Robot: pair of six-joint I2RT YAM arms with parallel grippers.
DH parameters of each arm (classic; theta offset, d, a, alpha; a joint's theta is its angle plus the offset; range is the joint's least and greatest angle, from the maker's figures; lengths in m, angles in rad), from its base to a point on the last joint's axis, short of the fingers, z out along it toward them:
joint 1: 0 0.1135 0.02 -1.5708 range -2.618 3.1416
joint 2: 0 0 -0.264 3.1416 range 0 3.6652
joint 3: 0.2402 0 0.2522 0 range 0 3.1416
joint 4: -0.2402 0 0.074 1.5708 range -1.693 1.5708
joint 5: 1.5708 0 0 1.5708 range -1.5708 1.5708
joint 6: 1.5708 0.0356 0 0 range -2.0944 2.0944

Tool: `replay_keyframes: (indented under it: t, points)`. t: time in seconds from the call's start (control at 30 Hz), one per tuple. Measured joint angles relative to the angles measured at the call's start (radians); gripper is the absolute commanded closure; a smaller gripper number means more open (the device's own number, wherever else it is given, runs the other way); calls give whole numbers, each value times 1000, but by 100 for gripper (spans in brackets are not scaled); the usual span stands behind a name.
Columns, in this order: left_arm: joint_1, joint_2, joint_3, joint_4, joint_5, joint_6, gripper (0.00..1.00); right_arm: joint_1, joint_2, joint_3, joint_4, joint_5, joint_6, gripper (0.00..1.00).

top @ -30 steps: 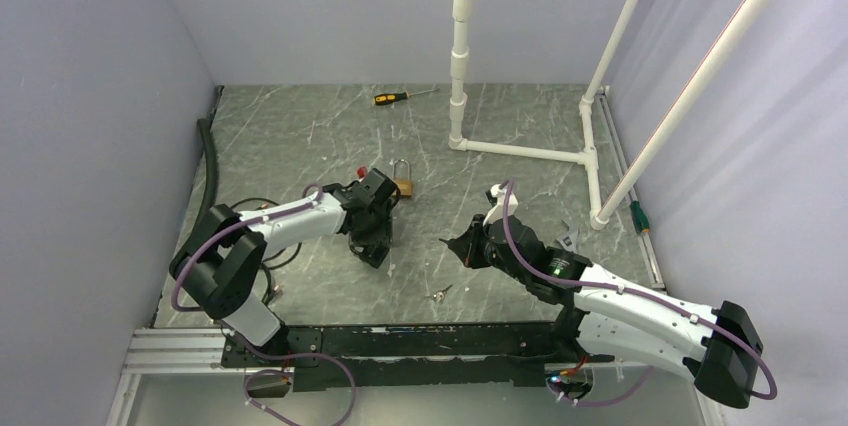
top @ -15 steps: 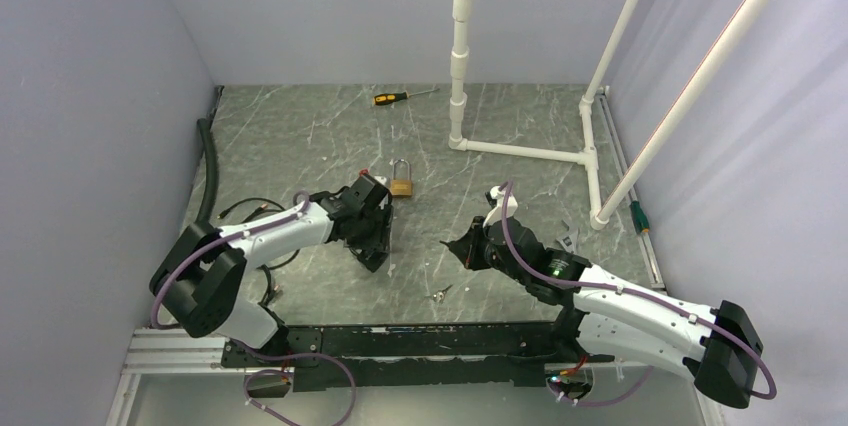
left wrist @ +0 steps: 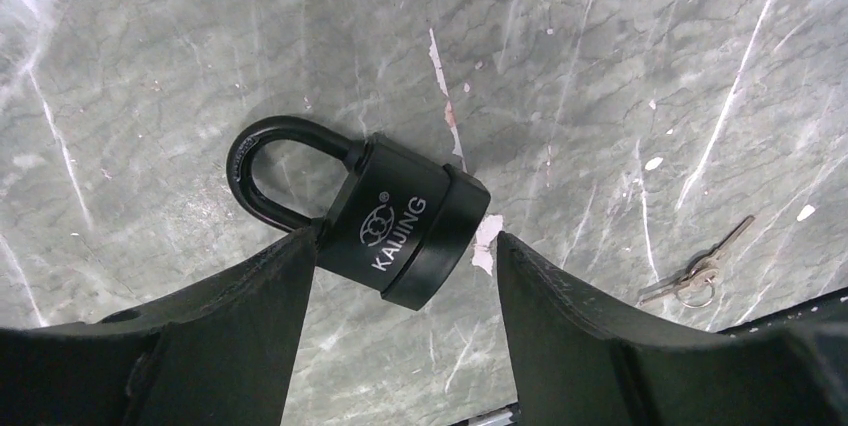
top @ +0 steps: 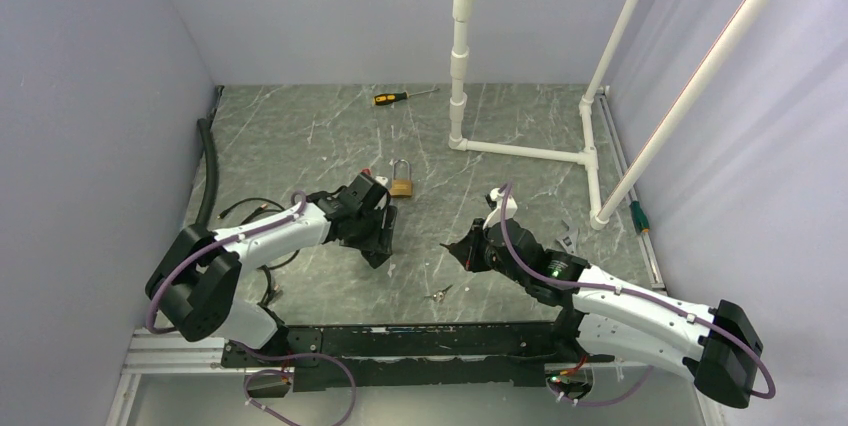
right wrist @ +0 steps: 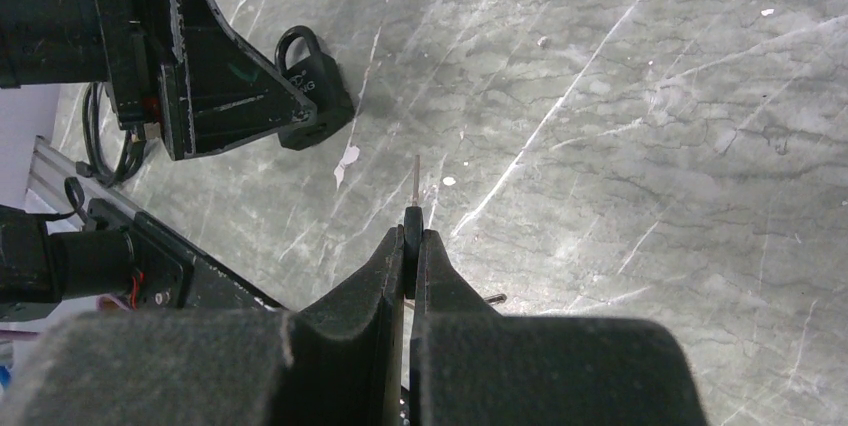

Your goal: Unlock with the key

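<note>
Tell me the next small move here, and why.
Probably close the left tool on the black padlock. It is open and straddles the body, which lies flat on the table, and the right tool is shut on the key. Clamping should steady it for insertion.

My left arm lies low, elbow bent, reaching right toward the middle; my left gripper (left wrist: 405,238) points down with its fingers spread wide. My right arm stretches left, and my right gripper (right wrist: 412,218) pinches tight on the key (right wrist: 416,178).

Black padlock (left wrist: 405,227) body: "KAIJING", with logo beside it.
</note>
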Motion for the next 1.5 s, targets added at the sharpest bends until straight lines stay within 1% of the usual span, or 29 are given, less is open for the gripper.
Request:
replay_keyframes:
  t: [0.23, 0.37, 0.7, 0.8, 0.97, 1.07, 1.13, 1.2, 1.33, 1.5]
  points:
    - [0, 43, 10, -10, 8, 41, 30, 0, 10, -1, 6, -4, 2, 100]
    - [0, 92, 49, -22, 11, 66, 32, 0, 15, -1, 9, -8, 4, 100]
    - [0, 161, 67, -14, 26, 91, 35, 0, 15, -3, 10, -7, 4, 100]
    - [0, 169, 74, -19, 25, 91, 33, 0, 15, -5, 9, -7, 4, 100]
    - [0, 178, 88, -26, 26, 88, 23, 0, 15, -5, 9, -7, 4, 100]
    - [0, 181, 95, -28, 26, 77, 23, 0, 15, -5, 9, -8, 4, 100]
    - [0, 184, 98, -29, 26, 68, 25, 0, 15, -5, 9, -8, 4, 100]
    - [0, 186, 100, -31, 22, 61, 31, 0, 15, -5, 9, -8, 4, 100]
    - [0, 197, 109, -43, -4, 44, 37, 0, 21, -5, 10, -8, 4, 100]
    - [-1, 210, 125, -56, -25, 27, 50, 0, 34, -5, 10, -12, 4, 100]
